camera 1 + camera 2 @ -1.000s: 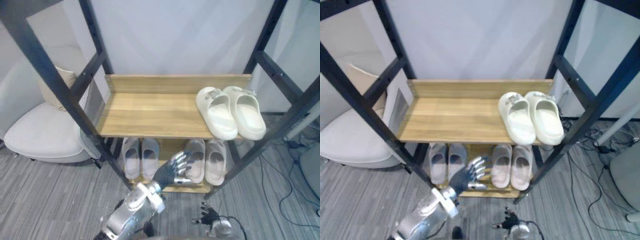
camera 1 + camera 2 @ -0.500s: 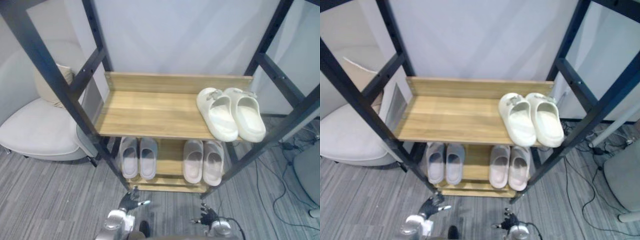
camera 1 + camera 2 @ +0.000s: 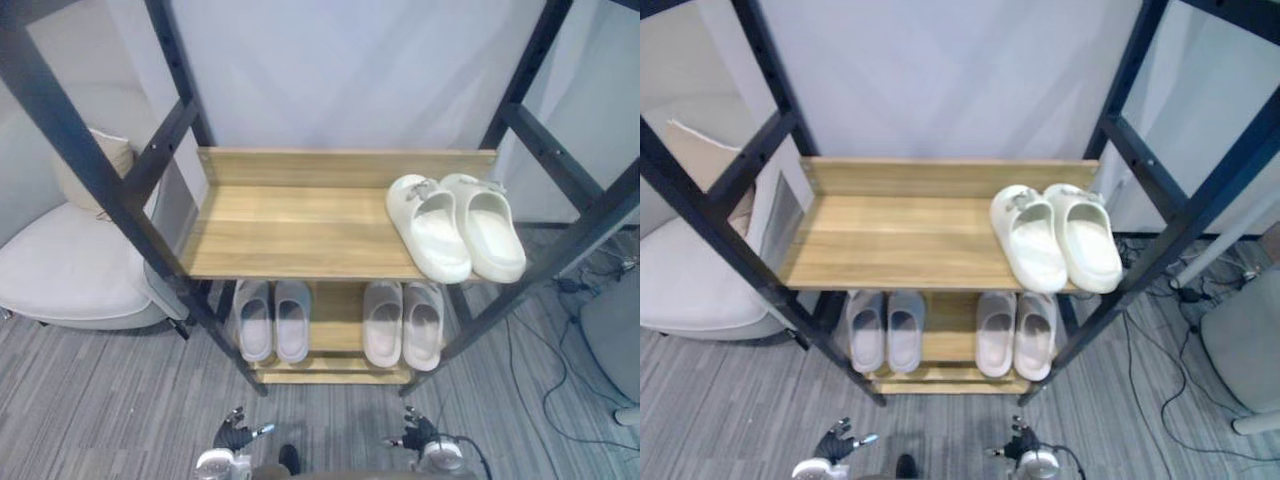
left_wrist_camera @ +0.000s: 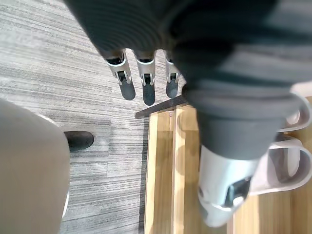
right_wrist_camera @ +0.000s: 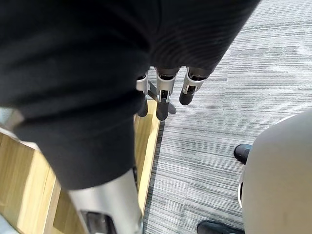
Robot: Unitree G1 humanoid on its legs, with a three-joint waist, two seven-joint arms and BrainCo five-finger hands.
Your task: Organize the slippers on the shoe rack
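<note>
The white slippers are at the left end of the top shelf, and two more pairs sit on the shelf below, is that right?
Not quite. The white slippers are at the right end of the top shelf, not the left, as the left eye view shows. The rest holds: the grey pair and the pale pair sit on the shelf below.
</note>
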